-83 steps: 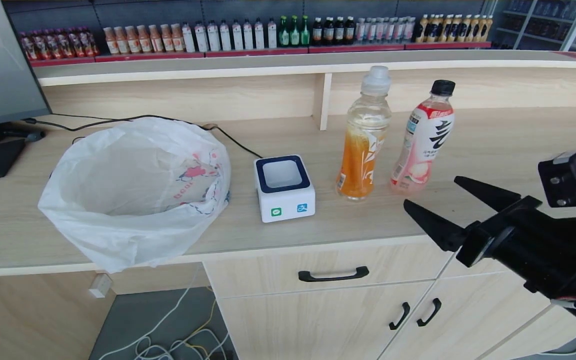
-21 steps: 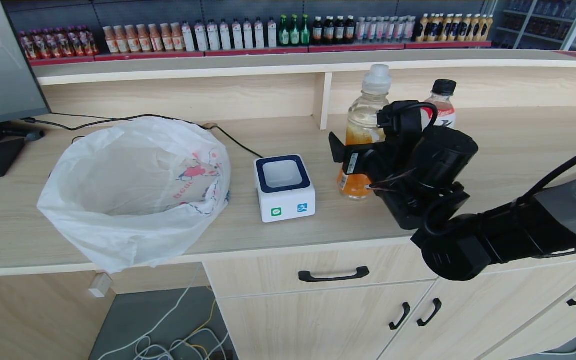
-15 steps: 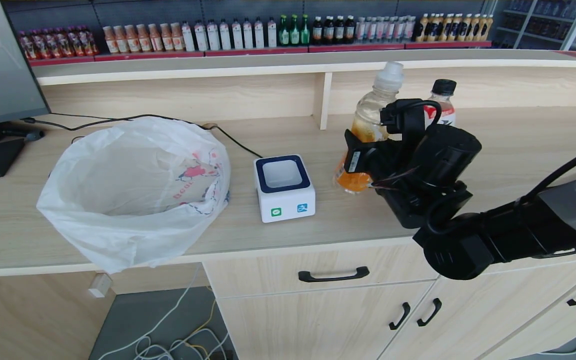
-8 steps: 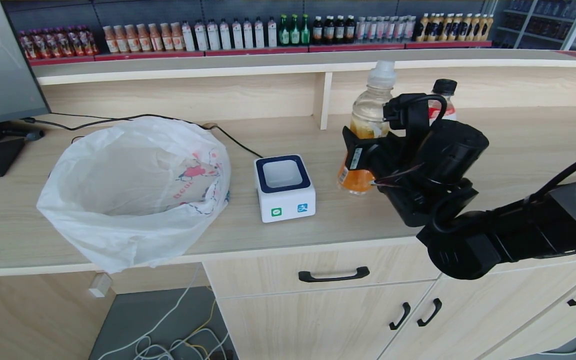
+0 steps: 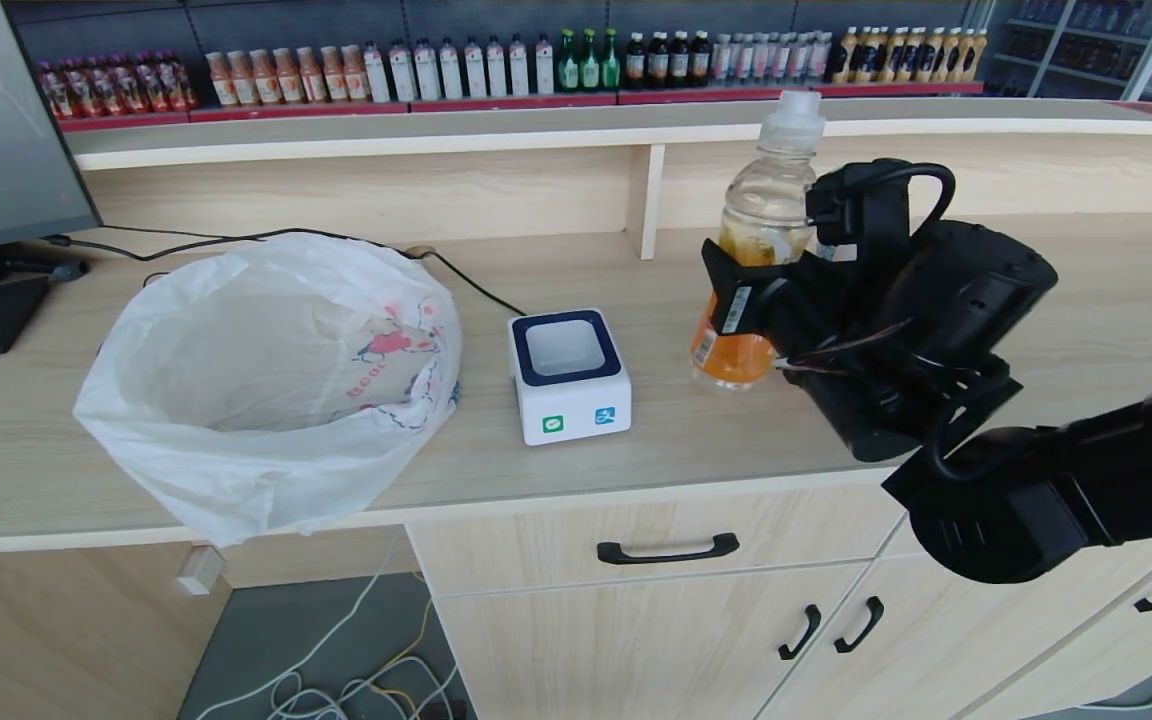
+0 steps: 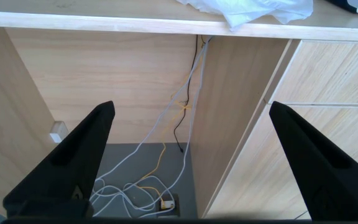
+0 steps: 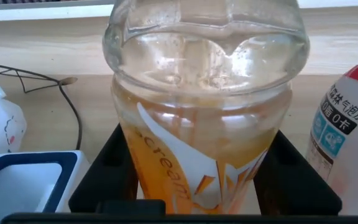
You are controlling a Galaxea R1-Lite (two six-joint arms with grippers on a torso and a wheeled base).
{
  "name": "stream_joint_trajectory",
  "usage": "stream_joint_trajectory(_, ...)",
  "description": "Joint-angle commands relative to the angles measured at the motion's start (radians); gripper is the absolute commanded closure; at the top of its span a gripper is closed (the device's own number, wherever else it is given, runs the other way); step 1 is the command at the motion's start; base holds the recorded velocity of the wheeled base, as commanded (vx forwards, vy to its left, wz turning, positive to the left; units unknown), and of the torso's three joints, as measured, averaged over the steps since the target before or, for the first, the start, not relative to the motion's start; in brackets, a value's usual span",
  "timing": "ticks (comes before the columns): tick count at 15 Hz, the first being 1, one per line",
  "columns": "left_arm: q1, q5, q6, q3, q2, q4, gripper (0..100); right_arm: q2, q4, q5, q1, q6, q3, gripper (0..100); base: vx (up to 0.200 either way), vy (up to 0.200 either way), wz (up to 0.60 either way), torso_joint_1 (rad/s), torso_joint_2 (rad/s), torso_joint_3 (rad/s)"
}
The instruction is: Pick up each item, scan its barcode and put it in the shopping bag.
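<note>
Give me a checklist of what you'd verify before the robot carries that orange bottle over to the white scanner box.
1. Grip: right gripper shut around the middle of the orange bottle, which is roughly upright: ok.
2. Bottle base lifted clear of the counter: cannot tell.
3. Path to the scanner: bare counter lies between them: ok.
4. Which side of the bottle must face the scanner: cannot tell.
5. Shopping bag: mouth open, on the scanner's far side from the bottle: ok.
6. Left gripper: open, down below the counter's edge, out of the way: ok.
</note>
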State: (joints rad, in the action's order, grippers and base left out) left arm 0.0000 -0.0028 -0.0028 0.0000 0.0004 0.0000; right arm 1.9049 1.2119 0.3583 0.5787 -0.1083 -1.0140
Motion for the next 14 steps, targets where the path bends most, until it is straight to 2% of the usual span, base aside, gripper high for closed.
stream_joint_trajectory(1,0.000,0.000,0.000,0.000,0.000,0.000,0,-0.086,0.005,0.005,0.026,0.001,0.055,100,0.000,0.000,0.00,0.000,0.00,0.000)
stream_joint_trajectory(9,0.000,0.000,0.000,0.000,0.000,0.000,0,-0.308,0.021,0.007,0.119,0.007,0.345,100,0.000,0.000,0.00,0.000,0.00,0.000)
stream_joint_trajectory(14,0.000,0.000,0.000,0.000,0.000,0.000,0,-0.308,0.166,0.005,0.178,0.050,0.508,100,0.000,0.000,0.00,0.000,0.00,0.000)
